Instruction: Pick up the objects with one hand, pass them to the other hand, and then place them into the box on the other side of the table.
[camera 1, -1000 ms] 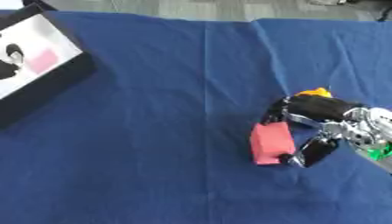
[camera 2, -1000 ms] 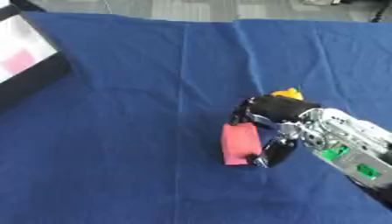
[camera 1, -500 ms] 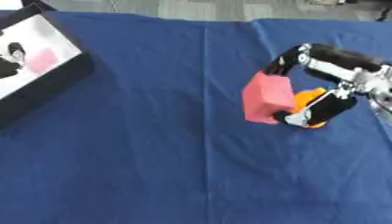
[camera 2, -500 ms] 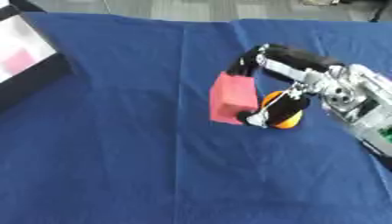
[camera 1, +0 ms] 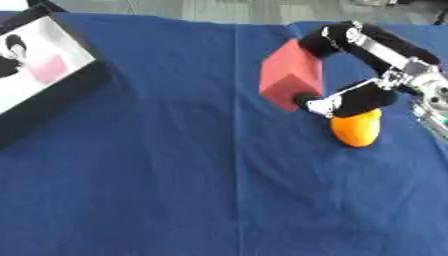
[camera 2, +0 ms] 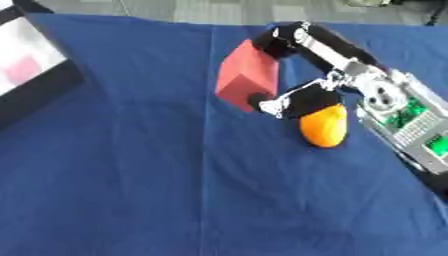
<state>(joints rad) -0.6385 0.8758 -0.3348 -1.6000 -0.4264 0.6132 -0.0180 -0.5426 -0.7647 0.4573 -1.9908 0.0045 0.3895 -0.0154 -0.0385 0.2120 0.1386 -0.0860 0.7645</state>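
A blue cloth (camera 1: pixel 157 165) covers the bench. Above its right half the right hand (camera 1: pixel 367 75) pinches a red block (camera 1: pixel 289 80), a plain matte box shape tilted in the air, fingers over its top and thumb under it. An orange rounded thing (camera 1: pixel 356 129) lies just beneath. A black-walled box (camera 1: pixel 61 97) sits far left.

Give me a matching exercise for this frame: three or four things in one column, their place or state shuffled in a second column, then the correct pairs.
Things:
1. red block
2. orange object
3. box
4. right hand

Places or states:
A. at the table's left edge, with something pink inside
B. lying on the blue cloth, below the right hand
C. held off the cloth between fingers and thumb
D. curled round the red block

Pairs: 1-C, 2-B, 3-A, 4-D
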